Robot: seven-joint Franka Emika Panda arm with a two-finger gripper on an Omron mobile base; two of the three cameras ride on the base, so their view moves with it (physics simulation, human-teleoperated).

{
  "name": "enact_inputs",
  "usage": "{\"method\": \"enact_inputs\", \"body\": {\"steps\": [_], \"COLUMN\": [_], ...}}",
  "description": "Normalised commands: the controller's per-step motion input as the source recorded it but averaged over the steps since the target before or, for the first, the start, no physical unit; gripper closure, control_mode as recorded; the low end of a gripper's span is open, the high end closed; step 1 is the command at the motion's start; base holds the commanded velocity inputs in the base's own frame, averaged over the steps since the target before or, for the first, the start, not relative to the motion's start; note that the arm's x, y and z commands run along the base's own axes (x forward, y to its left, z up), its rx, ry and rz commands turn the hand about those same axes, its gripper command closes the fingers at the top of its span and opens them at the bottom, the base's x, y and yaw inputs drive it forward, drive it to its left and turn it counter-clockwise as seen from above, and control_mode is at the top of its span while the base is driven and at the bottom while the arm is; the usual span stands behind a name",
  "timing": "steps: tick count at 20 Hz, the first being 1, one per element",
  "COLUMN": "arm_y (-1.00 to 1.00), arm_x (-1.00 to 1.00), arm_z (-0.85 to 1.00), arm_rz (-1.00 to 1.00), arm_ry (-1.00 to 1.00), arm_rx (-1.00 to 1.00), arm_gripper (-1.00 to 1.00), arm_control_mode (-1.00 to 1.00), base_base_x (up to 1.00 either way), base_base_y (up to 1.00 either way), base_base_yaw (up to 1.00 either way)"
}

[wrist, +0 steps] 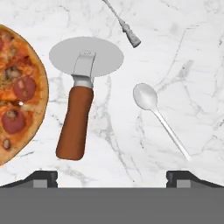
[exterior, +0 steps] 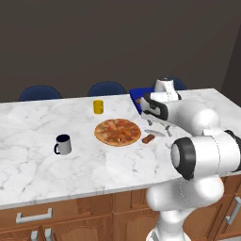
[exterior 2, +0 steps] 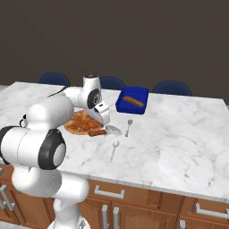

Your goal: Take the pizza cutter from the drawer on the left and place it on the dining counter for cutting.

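Fingers (wrist: 43, 176) spread wide, one pizza cutter (wrist: 78, 100), one pizza (wrist: 19, 92), two spoons (wrist: 157, 116)

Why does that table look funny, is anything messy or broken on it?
Nothing is spilled or broken. The pizza cutter lies flat on the dining counter beside the pizza, apart from it. Two spoons lie loose nearby at different angles, a bit scattered. The mug and yellow cup stand upright.
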Motion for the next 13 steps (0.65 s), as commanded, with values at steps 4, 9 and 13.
{"method": "enact_inputs", "body": {"steps": [4,9,13], "arm_y": [-0.11,-0.10,-0.04], "arm_x": [-0.87,-0.97,-0.96], "arm_z": [0.53,0.52,0.56], "arm_rz": [0.04,0.05,0.07], "arm_ry": [-0.01,-0.01,0.00], "arm_rx": [0.00,0.00,0.00], "arm_gripper": [-1.00,-1.00,-1.00], "arm_control_mode": [-1.00,-1.00,-1.00], "base_base_x": [0.00,0.00,0.00], "base_base_y": [0.00,0.00,0.00], "base_base_yaw": [0.00,0.00,0.00]}}
